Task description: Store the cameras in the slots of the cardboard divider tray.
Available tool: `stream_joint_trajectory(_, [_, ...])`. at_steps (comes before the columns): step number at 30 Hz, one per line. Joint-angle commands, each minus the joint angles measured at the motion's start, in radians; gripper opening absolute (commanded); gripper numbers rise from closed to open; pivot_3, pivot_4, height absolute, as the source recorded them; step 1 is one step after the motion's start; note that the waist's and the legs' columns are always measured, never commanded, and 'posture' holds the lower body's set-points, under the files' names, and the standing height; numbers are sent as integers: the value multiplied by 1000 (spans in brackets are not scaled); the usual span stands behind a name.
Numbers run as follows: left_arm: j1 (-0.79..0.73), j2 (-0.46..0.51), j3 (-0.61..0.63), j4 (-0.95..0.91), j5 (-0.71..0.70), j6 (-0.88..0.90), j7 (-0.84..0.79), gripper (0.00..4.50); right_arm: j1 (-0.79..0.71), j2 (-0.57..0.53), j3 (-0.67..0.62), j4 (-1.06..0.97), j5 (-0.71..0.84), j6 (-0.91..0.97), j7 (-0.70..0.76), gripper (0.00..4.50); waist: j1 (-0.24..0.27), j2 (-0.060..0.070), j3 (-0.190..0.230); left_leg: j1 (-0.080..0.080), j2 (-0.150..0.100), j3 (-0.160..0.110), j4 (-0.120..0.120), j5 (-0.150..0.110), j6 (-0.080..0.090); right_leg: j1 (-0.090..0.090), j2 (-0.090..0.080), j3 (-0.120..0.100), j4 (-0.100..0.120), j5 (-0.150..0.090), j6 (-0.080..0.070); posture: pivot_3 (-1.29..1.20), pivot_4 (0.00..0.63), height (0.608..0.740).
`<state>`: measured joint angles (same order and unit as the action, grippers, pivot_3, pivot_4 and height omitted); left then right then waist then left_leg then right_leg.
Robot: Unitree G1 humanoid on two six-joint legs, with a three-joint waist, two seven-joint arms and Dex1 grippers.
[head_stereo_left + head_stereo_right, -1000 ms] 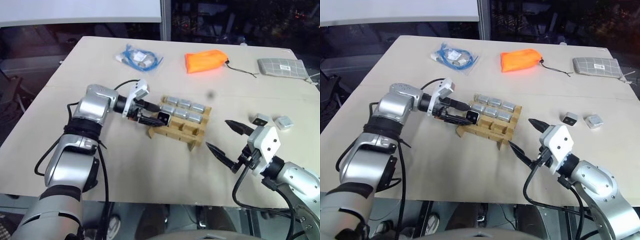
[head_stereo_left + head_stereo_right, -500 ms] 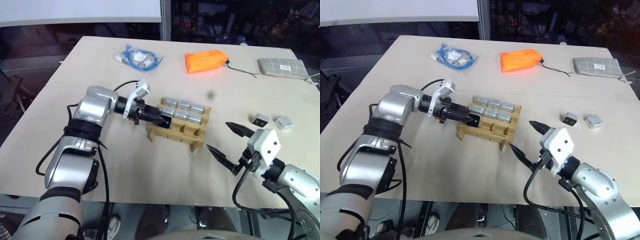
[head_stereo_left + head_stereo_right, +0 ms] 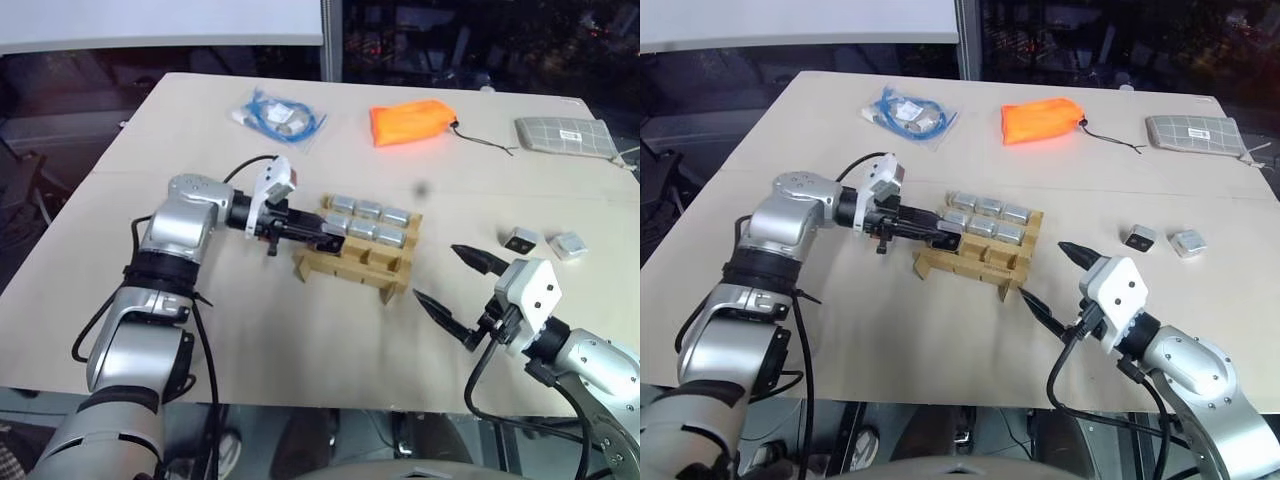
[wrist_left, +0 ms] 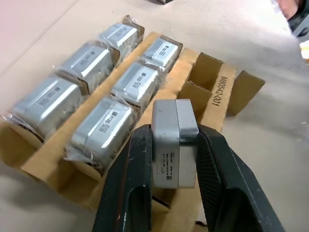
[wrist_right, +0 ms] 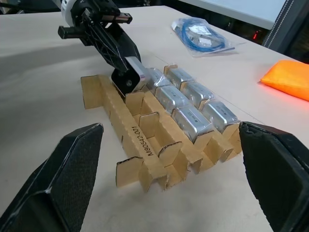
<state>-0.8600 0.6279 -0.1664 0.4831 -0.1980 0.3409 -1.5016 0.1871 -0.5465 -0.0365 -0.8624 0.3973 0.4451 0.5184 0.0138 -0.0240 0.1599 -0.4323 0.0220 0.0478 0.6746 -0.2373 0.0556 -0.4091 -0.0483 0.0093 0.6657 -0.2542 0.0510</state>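
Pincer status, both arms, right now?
Left pincer: shut on a camera, over the cardboard divider tray.
Right pincer: open, holding nothing.

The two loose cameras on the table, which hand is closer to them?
Right. The right hand hangs open just beside the two loose cameras; the left hand is across the cardboard tray, gripping another camera.
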Motion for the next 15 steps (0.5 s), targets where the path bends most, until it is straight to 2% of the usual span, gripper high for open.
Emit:
stream_joint_trajectory(1, [-4,7,7,-22,2,-68,-10,691,-8,-4,-15,-19,2,-21,3,4500,0,0,0,0,0,0,0,0,0,0,0,0,0,0,0,0,150,740])
stream_joint_trajectory(13, [-4,7,-5,116,65,-393,-55,691,-9,-4,-16,-31,-1,-12,-10,4500,-1,0,0,0,0,0,0,0,0,0,0,0,0,0,0,0,150,740])
stream_joint_trajectory(15, [-12,0,-7,140,64,-401,-66,691,-9,-5,-16,-32,-1,-11,-12,4500,-1,0,0,0,0,0,0,0,0,0,0,0,0,0,0,0,150,740])
